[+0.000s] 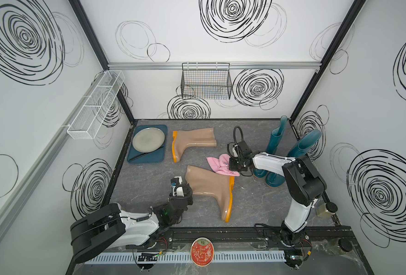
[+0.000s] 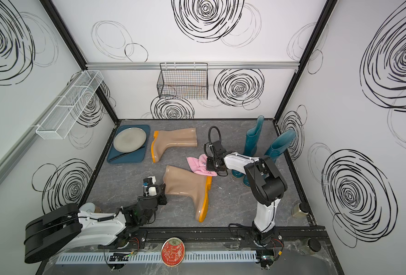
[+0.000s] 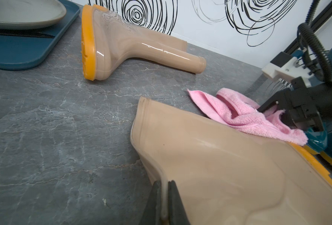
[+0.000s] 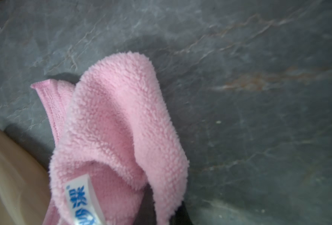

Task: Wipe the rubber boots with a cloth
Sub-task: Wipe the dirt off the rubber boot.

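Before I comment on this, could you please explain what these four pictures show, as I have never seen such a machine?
These are two robot arms working on a grey table. The two wide pictures come from one camera head overhead. The two close pictures come from a camera on each arm's wrist. Two tan boots lie on their sides, the nearer tan boot and the farther tan boot. Two teal boots stand upright on the right. A plate sits on a blue tray. The left end effector is shut on the nearer tan boot's top rim. The right end effector is shut on the pink cloth, which rests against that boot's sole end.
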